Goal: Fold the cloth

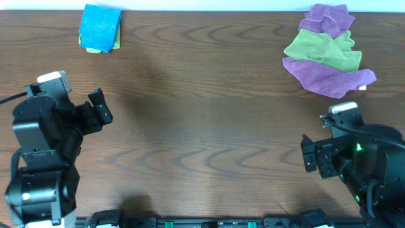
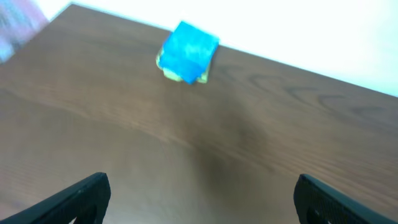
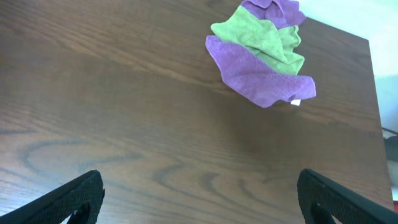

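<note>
Over the table, seen from above, the cloth lies at about eleven o'clock near the far edge. It is a compact sky-blue rectangle resting on a lime-green cloth, of which only a thin edge shows along its near side. At about one o'clock sits a loose heap: a green cloth crumpled between purple cloths. The left gripper hovers at nine o'clock, well apart from the cloth, with its jaws spread and nothing between them. The right gripper hangs at four o'clock, near the heap without touching it, and its jaws are likewise released and empty.

From the left wrist, the picture is slightly blurred. The two fingers stand wide at the lower corners with bare wood between them. The cloth appears at twelve o'clock, far ahead by the table's back edge, and the lime-green edge peeks out below it.

From the right wrist, the fingers are equally far apart and grasp nothing. The heap lies at one o'clock ahead of them, with green folds on top of a broad purple sheet. A small white tag shows at the nearer corner of that sheet. The sky-blue cloth does not appear in this view.
</note>
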